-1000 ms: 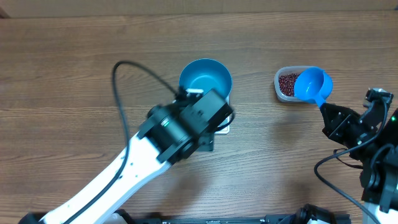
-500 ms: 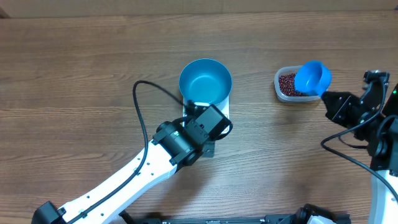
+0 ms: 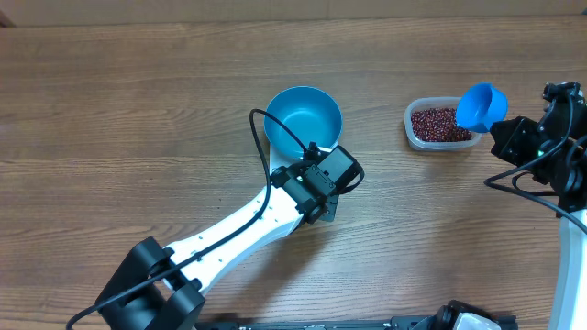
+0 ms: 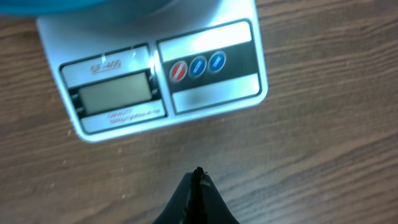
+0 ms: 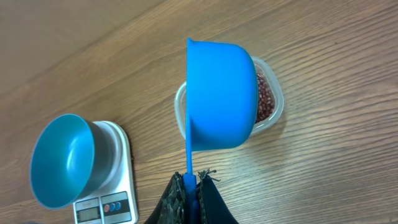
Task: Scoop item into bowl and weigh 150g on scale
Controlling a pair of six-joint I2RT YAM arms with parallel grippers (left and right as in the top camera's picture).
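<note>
The blue bowl (image 3: 303, 117) stands on the white scale (image 4: 211, 93), and no beans show inside it. My left gripper (image 4: 198, 174) is shut and empty, low over the wood just in front of the scale's display edge. The beans (image 3: 438, 123) lie in a clear tub (image 3: 410, 124) to the right. My right gripper (image 5: 189, 183) is shut on the handle of a blue scoop (image 5: 221, 93). The scoop hangs tipped on its side over the tub's right end. Its inside is empty.
The left arm (image 3: 229, 238) reaches diagonally from the front edge to the scale. The right arm (image 3: 550, 156) sits at the table's far right with cables. Bare wooden tabletop (image 3: 110, 110) surrounds the scale and the tub.
My left gripper has shut and shifted right, along the scale's front. My right gripper has carried the scoop rightward from over the beans to the tub's right end, tipping it.
</note>
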